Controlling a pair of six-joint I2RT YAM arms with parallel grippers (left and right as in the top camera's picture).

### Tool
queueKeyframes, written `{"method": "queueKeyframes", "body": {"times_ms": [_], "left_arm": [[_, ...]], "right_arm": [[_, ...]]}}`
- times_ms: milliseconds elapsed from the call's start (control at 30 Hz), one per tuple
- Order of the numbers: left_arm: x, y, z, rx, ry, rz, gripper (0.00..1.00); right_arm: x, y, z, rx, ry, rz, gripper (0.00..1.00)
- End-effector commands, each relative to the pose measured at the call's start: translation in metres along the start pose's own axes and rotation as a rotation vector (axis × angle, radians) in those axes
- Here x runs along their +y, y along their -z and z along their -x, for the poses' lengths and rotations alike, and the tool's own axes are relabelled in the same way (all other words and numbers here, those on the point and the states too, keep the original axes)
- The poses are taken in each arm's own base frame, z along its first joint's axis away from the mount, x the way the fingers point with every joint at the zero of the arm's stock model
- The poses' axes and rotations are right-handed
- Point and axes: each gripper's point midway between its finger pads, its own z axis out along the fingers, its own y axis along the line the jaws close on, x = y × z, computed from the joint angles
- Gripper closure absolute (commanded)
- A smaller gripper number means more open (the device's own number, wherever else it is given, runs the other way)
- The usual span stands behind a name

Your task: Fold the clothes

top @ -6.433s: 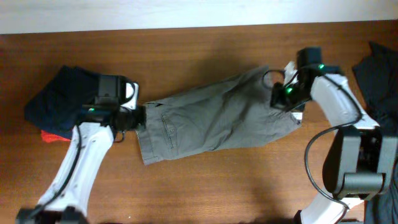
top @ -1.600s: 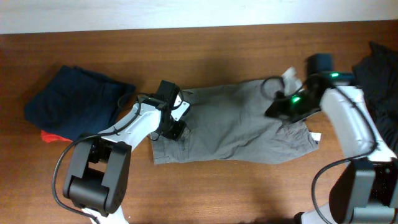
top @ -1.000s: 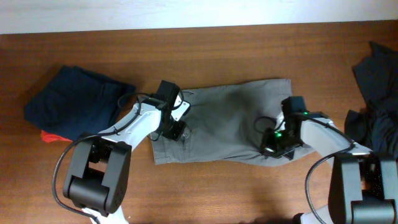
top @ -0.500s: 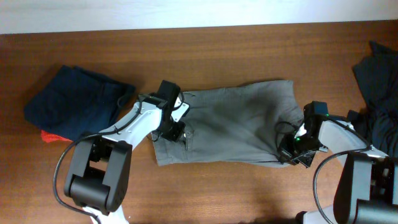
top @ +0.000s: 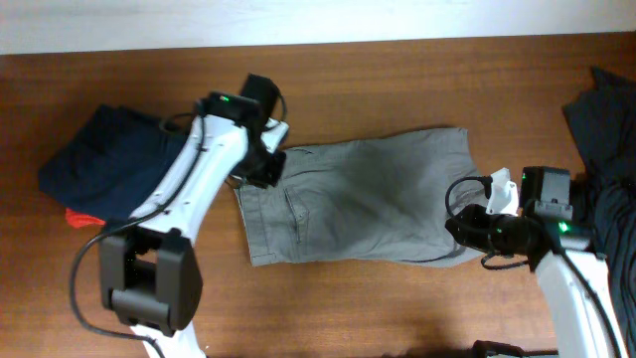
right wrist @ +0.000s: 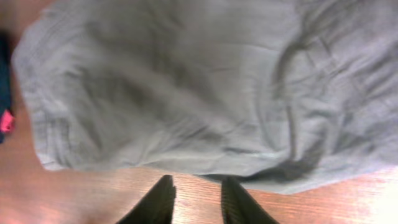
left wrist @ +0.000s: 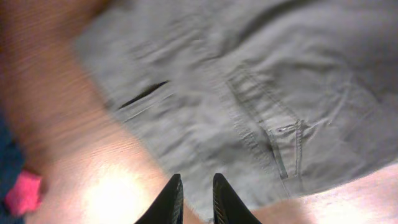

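Right gripper (right wrist: pixel 196 199): is hovering just off the near hem (right wrist: pixel 261 167), fingers apart, gripping nothing
Near hem: is lying flat on the wooden table (top: pixel 397 298); the fingers should be coming in low and straddling the edge, taking both layers together
Grey shorts (top: pixel 363 204): are lying spread lengthwise mid-table, waistband (top: pixel 245 214) left, legs right, with a few creases running across
Left gripper (left wrist: pixel 196 199): is hanging above the waistband beside the back pocket (left wrist: pixel 267 118); this view is blurred, but the fingers seem almost together, clamping nothing
Fold: both ends should be lifting level and travelling together, so the edges are meeting squarely
Navy garment (top: pixel 109 159): is sitting folded far left, something red (top: pixel 84 217) peeking out beneath
Dark heap (top: pixel 606 109): is lying far right, well apart
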Motion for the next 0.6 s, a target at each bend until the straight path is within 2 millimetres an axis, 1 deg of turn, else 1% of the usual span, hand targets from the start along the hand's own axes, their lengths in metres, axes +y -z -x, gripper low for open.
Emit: {"method": "queueKeyframes", "body": {"times_ms": [0,100,167,200,267,333,400,467,533,567], "left_arm": [[0.042,0.036,-0.010,-0.041,0.171,0.022,0.82],[0.074,0.054,-0.041,0.013,0.279,0.026,0.84],[0.092,0.066,-0.060,0.024,0.348,0.024,0.87],[0.099,0.073,-0.067,0.014,0.382,0.016,0.87],[0.101,0.082,-0.075,-0.025,0.394,-0.047,0.88],[0.097,0.086,-0.082,-0.063,0.412,-0.104,0.86],[0.093,0.081,-0.091,-0.094,0.435,-0.143,0.79],[0.082,0.066,-0.096,-0.118,0.489,-0.226,0.63],[0.063,0.045,-0.099,-0.132,0.523,-0.346,0.46],[0.055,0.032,-0.100,-0.129,0.542,-0.403,0.40]], "right_arm": [[0.020,0.007,-0.002,-0.025,0.091,0.048,0.63],[0.029,0.004,-0.004,-0.016,0.127,0.062,0.57],[0.032,0.001,-0.001,-0.022,0.148,0.064,0.53],[0.033,-0.001,0.002,-0.031,0.158,0.064,0.49],[0.034,-0.003,0.009,-0.044,0.168,0.068,0.42],[0.035,-0.006,0.016,-0.043,0.162,0.064,0.39],[0.034,-0.010,0.022,-0.028,0.152,0.062,0.38],[0.034,-0.013,0.027,-0.004,0.141,0.056,0.37],[0.034,-0.016,0.033,0.010,0.142,0.053,0.35],[0.034,-0.017,0.037,0.013,0.141,0.048,0.35]]}}
